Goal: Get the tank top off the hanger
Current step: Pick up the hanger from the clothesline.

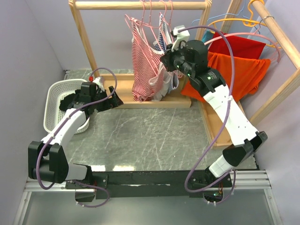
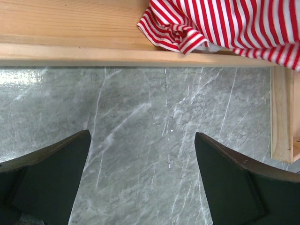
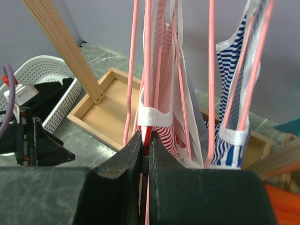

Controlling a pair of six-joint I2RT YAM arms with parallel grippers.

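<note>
On the wooden rack (image 1: 140,5) at the far side of the table (image 1: 150,136), the red-striped tank top (image 1: 144,65) hangs from a pink hanger (image 3: 148,56), hem resting on the rack's base. The right gripper (image 3: 146,140) is clamped on its shoulder strap just below the white binding, evidently to draw that strap off the hanger. The left gripper (image 2: 143,140) hovers low over the table, jaws wide apart and empty, seemingly placed to receive the hem.

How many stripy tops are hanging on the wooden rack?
2. The red-and-white top hangs midway along the wooden rack; the blue-and-white top hangs just right of it. Others may be hidden between them.
</note>
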